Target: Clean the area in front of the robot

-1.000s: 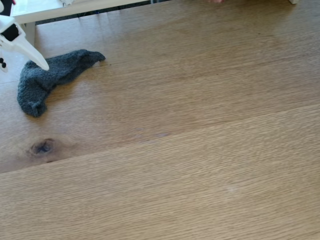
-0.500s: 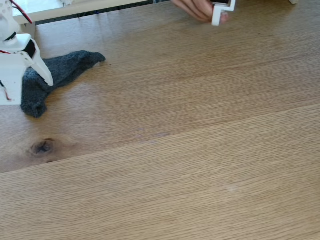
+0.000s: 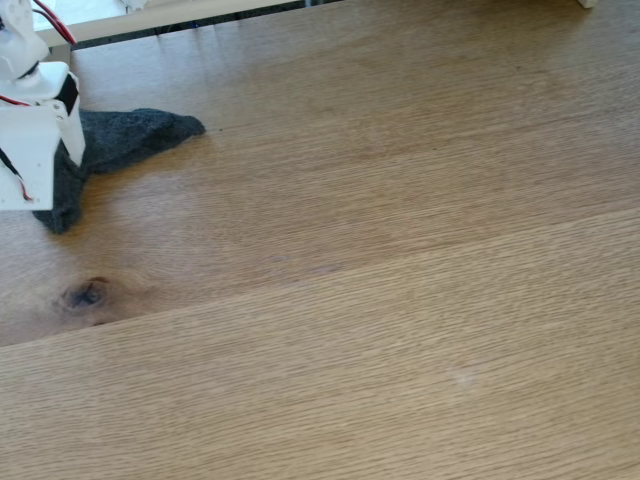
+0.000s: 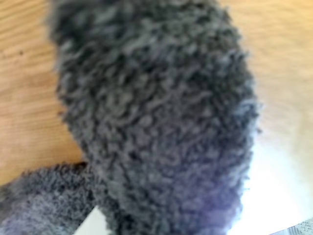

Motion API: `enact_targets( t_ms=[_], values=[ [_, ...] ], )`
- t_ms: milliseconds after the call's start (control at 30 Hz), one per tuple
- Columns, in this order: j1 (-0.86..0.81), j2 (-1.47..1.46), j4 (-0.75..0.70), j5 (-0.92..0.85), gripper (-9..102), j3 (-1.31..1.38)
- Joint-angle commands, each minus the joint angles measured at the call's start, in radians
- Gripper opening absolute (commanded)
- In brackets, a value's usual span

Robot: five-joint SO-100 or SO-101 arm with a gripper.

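A dark grey fuzzy sock [image 3: 135, 134] lies at the far left of the light-brown wood surface [image 3: 380, 280] in the fixed view. The white robot arm [image 3: 35, 130], with a black servo and red wires, stands low over the sock's left half and hides it. My gripper [image 3: 48, 190] is pressed down onto the sock, and its fingertips are hidden by the arm's own body. In the wrist view the sock [image 4: 156, 122] is blurred and very close to the lens, with wood on either side. A white sliver [image 4: 93, 223] shows at the bottom edge.
A small dark knot [image 3: 85, 294] marks the wood just below the sock. A white shelf-like frame [image 3: 150, 14] runs along the top left edge. Long plank seams cross the surface from left to right.
The arm has come down lower over the sock. The sock's free end has slid a little to the left. The hand holding a white part at the top edge is gone.
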State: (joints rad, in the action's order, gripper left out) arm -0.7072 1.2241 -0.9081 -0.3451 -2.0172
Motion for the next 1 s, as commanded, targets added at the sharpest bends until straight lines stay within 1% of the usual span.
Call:
enact_targets(
  t_ms=[0, 100, 200, 333, 400, 533, 633, 733, 833, 867, 967],
  values=[
    [0.066, 0.264, -0.069, 0.012, 0, 0.043],
    [0.186, 0.426, -0.143, 0.02, 0, 0.041],
    [0.351, 0.566, -0.19, 0.038, 0, 0.043],
    [0.609, 0.664, -0.206, 0.081, 0, 0.043],
    [0.733, 0.676, -0.172, 0.109, 0, 0.043],
    [0.946, 0.614, -0.028, 0.161, 0, 0.043],
    [1.046, 0.495, 0.141, 0.178, 0, 0.044],
    [1.081, 0.344, 0.377, 0.184, 0, 0.044],
    [1.077, 0.187, 0.624, 0.175, 0, 0.06],
    [1.071, 0.133, 0.666, 0.176, 0, 0.083],
    [1.052, -0.014, 0.678, 0.225, 0, 0.21]
  ],
)
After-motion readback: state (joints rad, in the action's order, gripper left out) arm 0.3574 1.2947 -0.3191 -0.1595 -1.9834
